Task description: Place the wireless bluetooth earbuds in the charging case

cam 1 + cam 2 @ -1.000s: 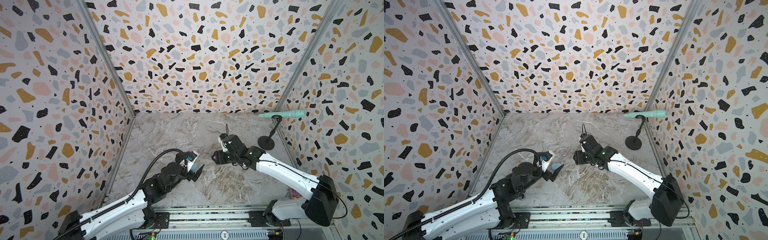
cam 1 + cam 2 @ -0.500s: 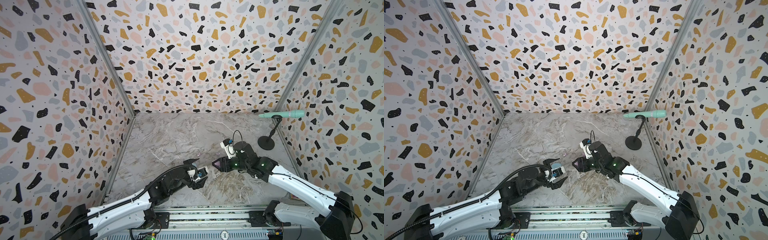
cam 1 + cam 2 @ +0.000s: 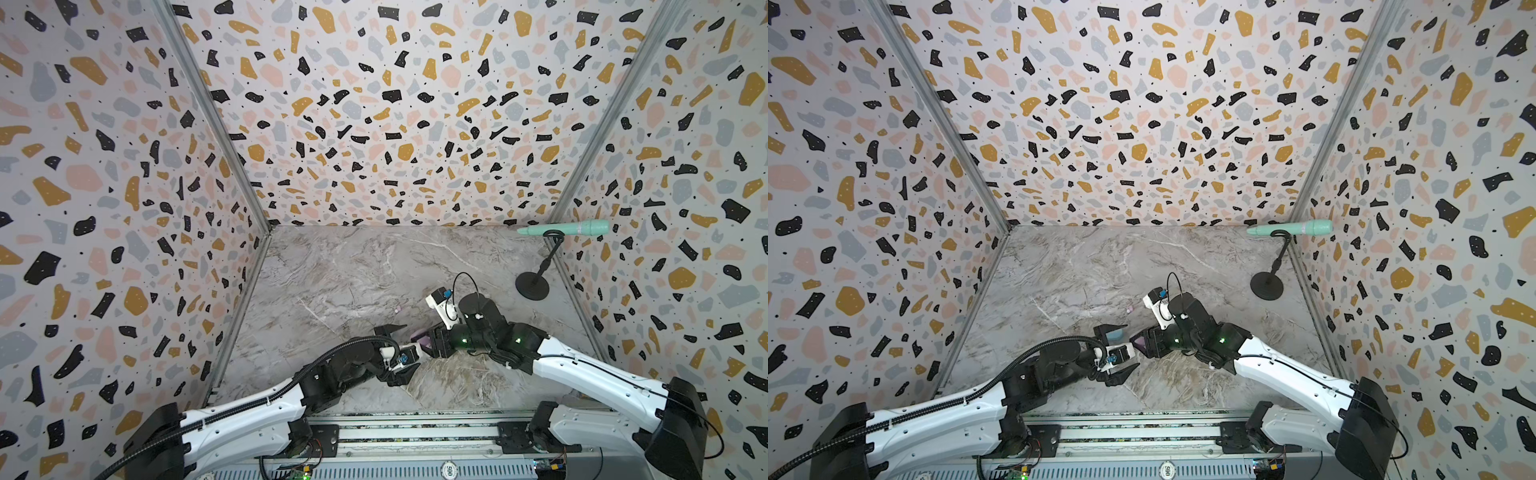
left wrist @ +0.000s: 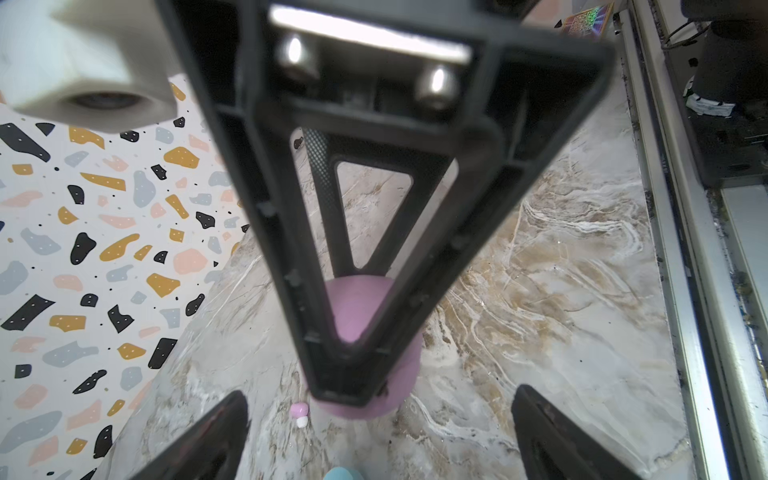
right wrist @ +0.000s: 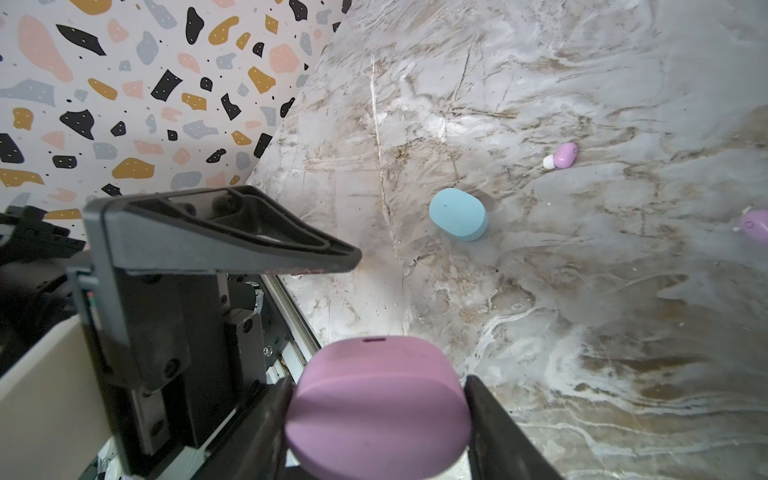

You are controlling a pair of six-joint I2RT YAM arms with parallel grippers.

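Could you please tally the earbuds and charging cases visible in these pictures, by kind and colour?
Pink charging case: 1
Blue charging case: 1
Pink earbuds: 2, one cropped in the right wrist view
Total: 4

We log the pink oval plastic charging case point(image 5: 378, 407) as matt and smooth, with no glare. The pale blue oval plastic case point(image 5: 458, 214) has the same soft, dull finish. The small pink plastic earbud point(image 5: 565, 154) looks slightly glossy and has a white tip.

The marble-print tabletop point(image 5: 540, 104) reads smooth with a low sheen.

On the left gripper point(image 3: 1116, 351) the fingers point(image 5: 224, 232) are black moulded plastic, matt and ribbed. The right gripper point(image 5: 379, 380) is the same plastic; we see two bright metal screw heads point(image 4: 295, 50) and a finely textured pad point(image 4: 318, 166) on it.

The pale metal rail point(image 4: 685, 257) along the tabletop's near edge has a dull satin finish. The terrazzo-print walls point(image 3: 374, 124) look matt.
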